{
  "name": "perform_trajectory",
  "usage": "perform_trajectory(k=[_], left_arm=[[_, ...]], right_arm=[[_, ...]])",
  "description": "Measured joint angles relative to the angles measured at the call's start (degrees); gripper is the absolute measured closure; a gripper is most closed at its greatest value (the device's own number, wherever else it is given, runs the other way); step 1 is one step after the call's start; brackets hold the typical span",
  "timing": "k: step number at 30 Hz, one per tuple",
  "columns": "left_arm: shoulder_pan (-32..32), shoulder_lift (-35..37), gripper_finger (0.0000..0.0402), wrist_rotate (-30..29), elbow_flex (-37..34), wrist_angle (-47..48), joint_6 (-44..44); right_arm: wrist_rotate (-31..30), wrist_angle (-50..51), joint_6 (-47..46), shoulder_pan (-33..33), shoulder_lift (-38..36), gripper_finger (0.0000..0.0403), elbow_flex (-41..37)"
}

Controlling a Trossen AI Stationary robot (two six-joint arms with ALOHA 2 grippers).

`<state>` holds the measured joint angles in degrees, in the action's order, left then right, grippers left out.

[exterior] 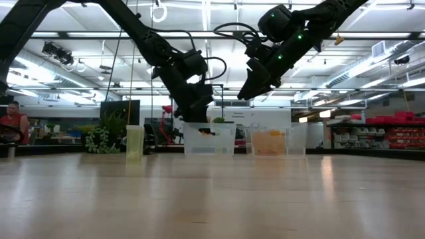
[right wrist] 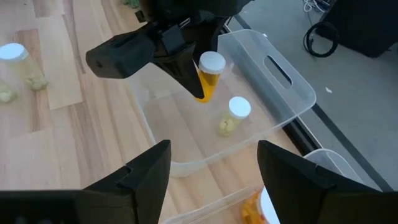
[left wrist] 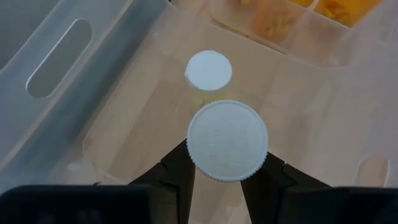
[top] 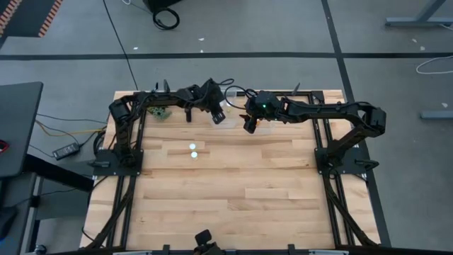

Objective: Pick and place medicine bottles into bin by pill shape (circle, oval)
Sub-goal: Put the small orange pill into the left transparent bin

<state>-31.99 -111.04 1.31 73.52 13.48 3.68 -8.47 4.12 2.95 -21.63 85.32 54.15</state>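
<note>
My left gripper [top: 218,117] is shut on an amber medicine bottle with a white cap [left wrist: 227,140], over the inside of a clear plastic bin [right wrist: 273,93] at the table's far edge. A second, smaller bottle [right wrist: 235,113] stands on the bin's floor and also shows in the left wrist view [left wrist: 209,70]. My right gripper [right wrist: 214,168] is open and empty, just right of the left one, above the bins. Two more bottles [top: 192,150] stand on the table nearer the middle. My left gripper pinches the bottle's amber body [right wrist: 208,81] just under the cap between its two fingers [left wrist: 180,171]. The fingers come from above, slanting down. The bottle stays upright, cap up, and appears to hang clear of the bin's floor.
A second clear bin [exterior: 275,141] with orange bottles stands right beside the first. A green plant sprig [top: 163,113] lies at the far left. The wide wooden table top [top: 233,191] lies toward the near edge. A person [exterior: 12,123] sits in the room behind.
</note>
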Motion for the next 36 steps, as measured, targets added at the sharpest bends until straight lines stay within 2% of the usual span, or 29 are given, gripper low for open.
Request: perform_trajectory(k=[36], left_arm=[[0.08,-0.02,0.0288,-0.01,0.0,0.52,1.14]], right_arm=[[-0.02,1.09,-0.79,0.04,0.0,0.0157,0.0]])
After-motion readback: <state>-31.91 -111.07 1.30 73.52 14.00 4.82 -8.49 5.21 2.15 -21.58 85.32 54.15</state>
